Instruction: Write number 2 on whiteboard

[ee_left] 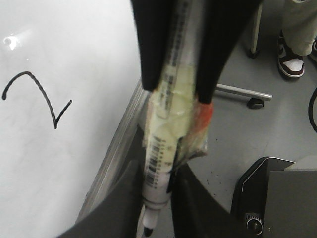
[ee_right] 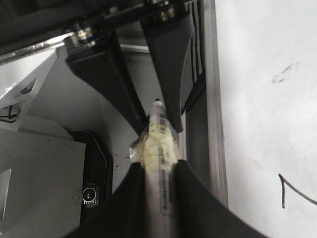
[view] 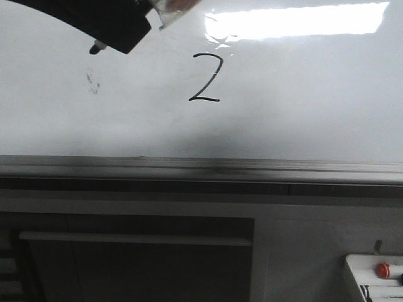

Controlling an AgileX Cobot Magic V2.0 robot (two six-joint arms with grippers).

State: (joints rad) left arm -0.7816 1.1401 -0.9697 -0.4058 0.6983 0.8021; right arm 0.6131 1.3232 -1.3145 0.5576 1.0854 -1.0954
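Note:
The whiteboard (view: 302, 94) fills the upper front view. A black number 2 (view: 206, 78) is drawn at its centre; it also shows in the left wrist view (ee_left: 37, 99), and one stroke in the right wrist view (ee_right: 292, 193). A white marker (ee_left: 166, 148) wrapped in yellowish tape is held from both ends. My left gripper (ee_left: 157, 168) is shut around its tip end. My right gripper (ee_right: 158, 166) is shut on the barrel and shows opposite in the left wrist view (ee_left: 178, 91). In the front view a black finger (view: 119, 25) and the marker tip (view: 96, 47) sit at the top left, off the board.
A faint dark smudge (view: 93, 82) lies left of the digit. The grey metal ledge (view: 201, 168) runs under the board. A white tray of markers, one with a red end (view: 383, 270), sits low right. A person's shoes (ee_left: 292, 59) and a chair caster (ee_left: 255, 103) are on the floor.

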